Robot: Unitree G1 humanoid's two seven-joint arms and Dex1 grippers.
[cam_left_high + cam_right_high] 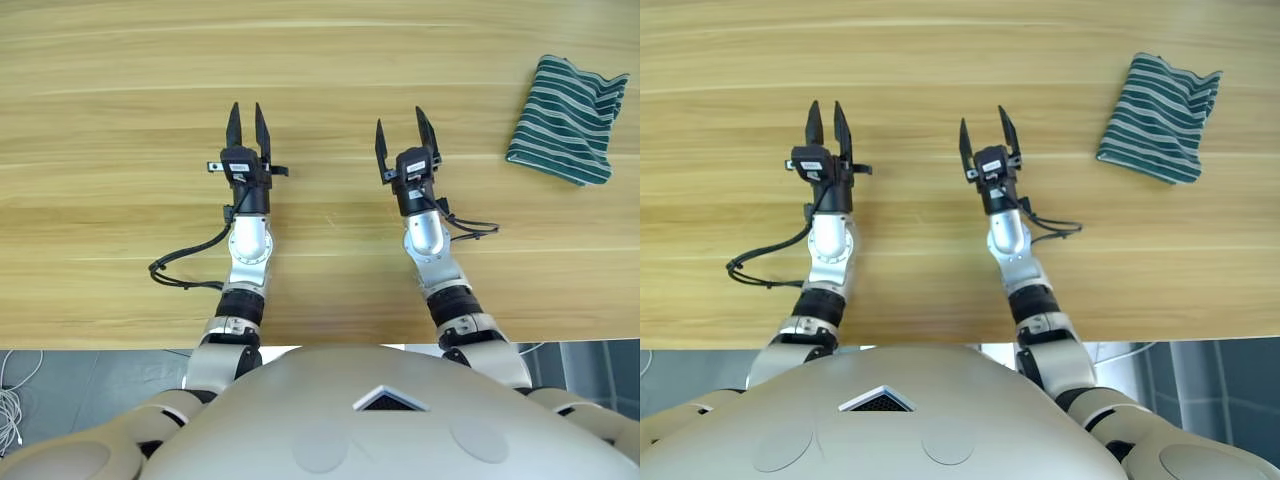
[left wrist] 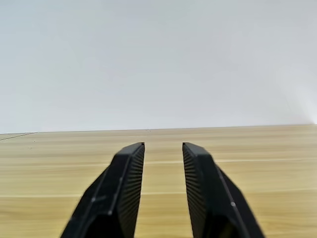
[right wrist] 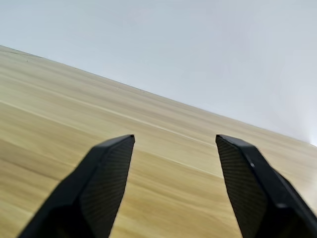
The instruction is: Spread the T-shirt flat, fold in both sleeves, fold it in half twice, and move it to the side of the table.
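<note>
Apparently the T-shirt (image 1: 568, 120) lies folded, well apart on the outer side of the right gripper (image 1: 400, 120) (wide, empty). The left gripper (image 1: 247, 108), narrowly parted, holds nothing, so I judge the task done.

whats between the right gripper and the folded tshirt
Nothing lies there. In the left eye view, only bare table runs from the open right gripper to the folded striped T-shirt on the robot's right.
</note>
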